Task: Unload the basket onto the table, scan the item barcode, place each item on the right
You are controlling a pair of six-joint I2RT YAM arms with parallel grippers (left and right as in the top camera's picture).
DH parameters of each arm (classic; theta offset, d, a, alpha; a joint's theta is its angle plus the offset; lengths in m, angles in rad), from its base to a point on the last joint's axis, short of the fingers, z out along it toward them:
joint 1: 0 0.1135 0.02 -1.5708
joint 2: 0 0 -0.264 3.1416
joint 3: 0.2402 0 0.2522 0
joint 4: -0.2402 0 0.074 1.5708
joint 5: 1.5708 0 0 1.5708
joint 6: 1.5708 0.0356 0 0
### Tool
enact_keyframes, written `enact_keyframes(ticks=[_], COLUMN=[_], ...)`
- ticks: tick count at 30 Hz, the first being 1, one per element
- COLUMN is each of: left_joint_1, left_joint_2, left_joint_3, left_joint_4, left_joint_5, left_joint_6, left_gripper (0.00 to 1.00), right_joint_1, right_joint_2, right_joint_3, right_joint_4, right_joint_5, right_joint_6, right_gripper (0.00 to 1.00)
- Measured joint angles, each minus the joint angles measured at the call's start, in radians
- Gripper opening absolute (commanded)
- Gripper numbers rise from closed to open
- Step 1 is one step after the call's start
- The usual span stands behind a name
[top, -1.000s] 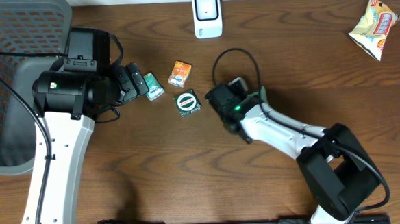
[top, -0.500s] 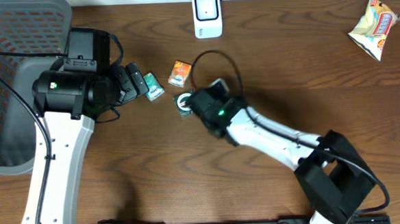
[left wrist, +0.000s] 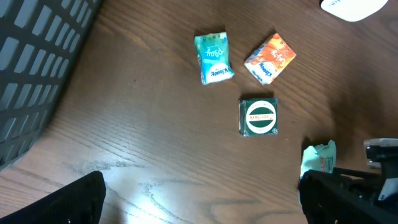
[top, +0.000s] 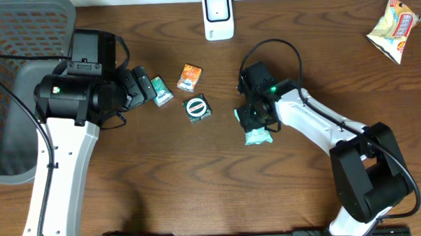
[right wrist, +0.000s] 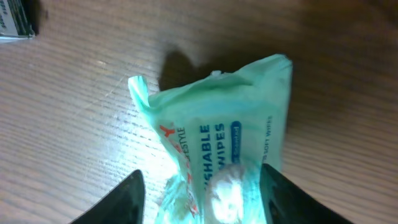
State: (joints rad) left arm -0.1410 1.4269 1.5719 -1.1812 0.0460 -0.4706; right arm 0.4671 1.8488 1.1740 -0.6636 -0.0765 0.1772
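A mint-green wipes pack (top: 257, 136) lies flat on the wooden table, printed side up. My right gripper (top: 257, 120) is right over it, open. In the right wrist view the wipes pack (right wrist: 217, 155) sits between the two fingers. The left fingertip (right wrist: 127, 202) is clear of it and the right one (right wrist: 280, 199) is against its edge. No barcode shows on the pack. The white scanner (top: 218, 15) stands at the table's far edge. My left gripper (top: 143, 86) hangs open and empty to the left of the small items, its fingers (left wrist: 78, 199) wide apart over bare wood.
A teal packet (top: 162, 91), an orange packet (top: 189, 76) and a green-and-black box (top: 198, 108) lie between the arms. A snack bag (top: 392, 27) is at the far right. A grey mesh basket (top: 10, 78) fills the left side.
My right gripper swung from beside the green-and-black box to the right, and its jaws widened. The wipes pack now shows on the table beneath it. The left arm has not moved.
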Motion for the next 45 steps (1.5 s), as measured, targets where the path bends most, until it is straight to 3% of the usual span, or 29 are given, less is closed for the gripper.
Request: enact_keyframes(ticks=[3,6,7,14,22,24,25,29,33,40,43,45], left_joint_1=[0.000,0.000,0.000,0.000,0.000,0.000,0.000,0.000,0.000,0.000,0.000,0.000], left_joint_2=[0.000,0.000,0.000,0.000,0.000,0.000,0.000,0.000,0.000,0.000,0.000,0.000], left_joint_3=[0.000,0.000,0.000,0.000,0.000,0.000,0.000,0.000,0.000,0.000,0.000,0.000], left_joint_4=[0.000,0.000,0.000,0.000,0.000,0.000,0.000,0.000,0.000,0.000,0.000,0.000], left_joint_5=[0.000,0.000,0.000,0.000,0.000,0.000,0.000,0.000,0.000,0.000,0.000,0.000], left_joint_6=[0.000,0.000,0.000,0.000,0.000,0.000,0.000,0.000,0.000,0.000,0.000,0.000], left_gripper=[0.98,0.98,0.98,0.98,0.98,0.98,0.98,0.98,0.98,0.98,0.98,0.98], right_joint_1=[-0.001,-0.001,-0.001,-0.001,0.000,0.000,0.000,0.000,0.005,0.011,0.011,0.014], right_joint_2=[0.000,0.000,0.000,-0.002,-0.001,-0.001,-0.001,0.000,0.000,0.004,0.006,0.008], right_joint_3=[-0.030,-0.039,-0.039,-0.011,0.237,0.282,0.292,0.288,0.243,0.057,-0.004,-0.024], right_joint_4=[0.037,0.059,0.068,0.068,0.040,0.016,-0.014,-0.154,-0.190,-0.029,0.066,0.104], right_joint_5=[-0.001,-0.005,-0.010,-0.022,0.024,0.032,0.037,0.047,0.051,0.051,0.050,0.049], right_joint_6=[0.000,0.004,0.001,0.005,0.005,0.005,0.010,0.010,0.005,0.050,0.061,0.071], right_gripper=[0.31,0.03,0.01,0.01,0.01,0.16,0.31,0.67,0.79,0.68,0.47,0.41])
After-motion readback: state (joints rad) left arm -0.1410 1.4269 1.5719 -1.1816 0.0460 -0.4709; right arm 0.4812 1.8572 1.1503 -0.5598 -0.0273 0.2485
